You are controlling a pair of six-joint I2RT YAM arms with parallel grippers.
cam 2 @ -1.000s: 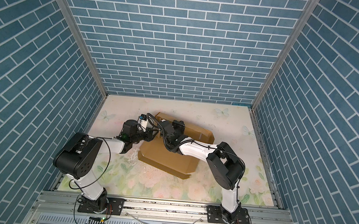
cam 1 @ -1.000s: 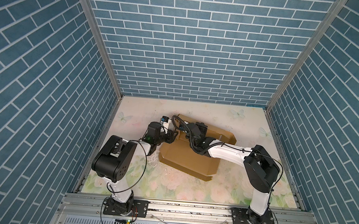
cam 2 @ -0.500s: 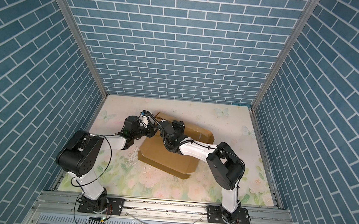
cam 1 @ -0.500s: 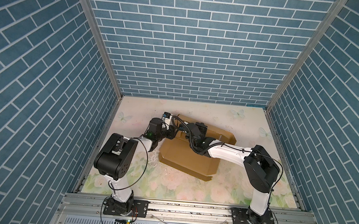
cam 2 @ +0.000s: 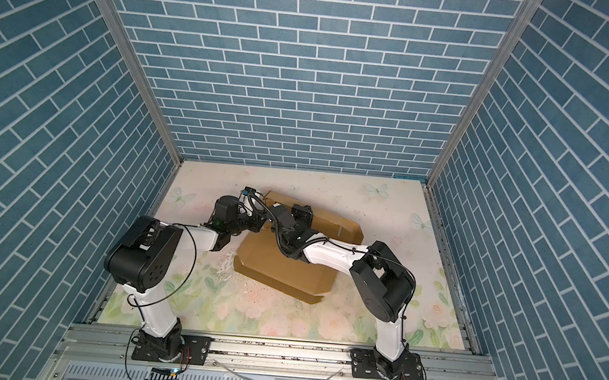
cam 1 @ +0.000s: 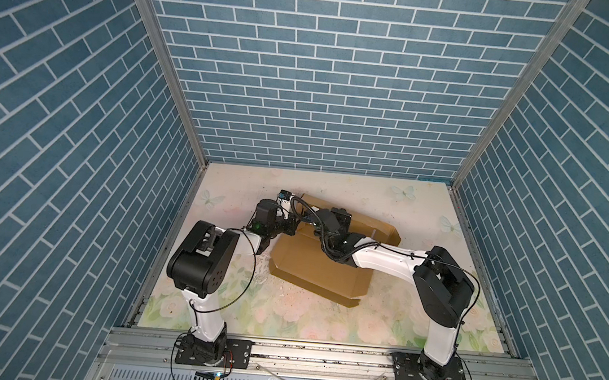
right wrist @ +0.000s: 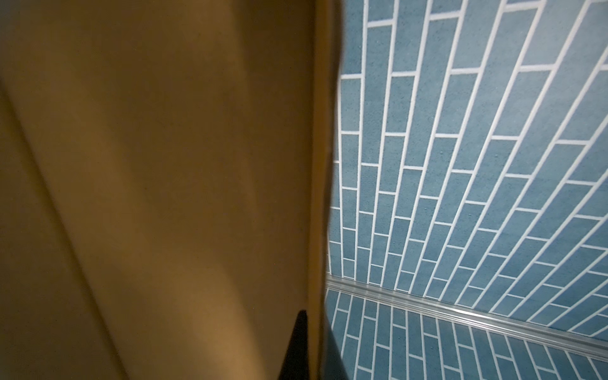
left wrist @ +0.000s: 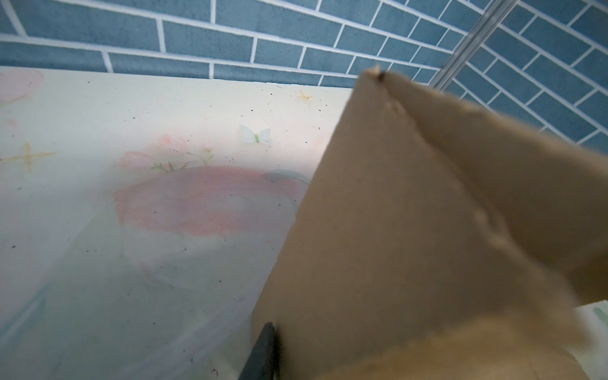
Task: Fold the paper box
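The left gripper (cam 1: 295, 223) reaches in from the left to the far-left corner of the box (cam 1: 320, 271). In the left wrist view, one finger (left wrist: 263, 348) lies against the outer face of a raised side panel. The other finger is hidden behind the cardboard, so it cannot be told whether these jaws have closed on the panel. The placement looks meant to push that panel upright at its crease.

The box sits on the desk (cam 1: 412, 320) around the middle, its floor flat and a wide panel spread toward the front. It seems about half formed, with its walls not yet locked.

The right gripper (cam 1: 310, 217) crosses over the box from the right and meets the same far-left corner. Its jaws are closed on a thin standing cardboard edge, which runs between the dark fingers (right wrist: 296, 345) in the right wrist view. That pinch probably steadies the wall so the neighbouring panel can fold against it without the corner collapsing.
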